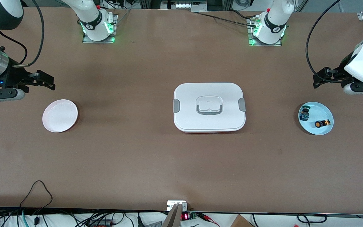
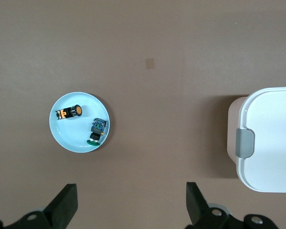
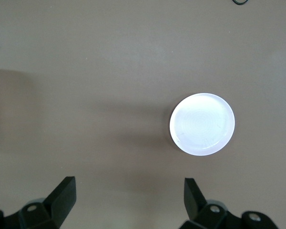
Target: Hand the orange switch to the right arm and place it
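Pincer (image 1: 318, 82) fingertips cropped; orange switch (image 1: 321, 123) visible

no readable text, labels or numbers

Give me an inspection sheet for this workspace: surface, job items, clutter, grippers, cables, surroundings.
Surface: brown table, bare between items.
Job's things: orange switch lies on the blue plate beside a blue-and-green component; pink plate empty, toward the right arm's end.
Clutter: closed white lidded box mid-table.
Grippers: left gripper open, empty, above the table near the blue plate; right gripper open, empty, near the pink plate.
Cables: black loop at the table's near edge.
Surroundings: arm mounts along the far edge, cables and electronics beyond the near edge.
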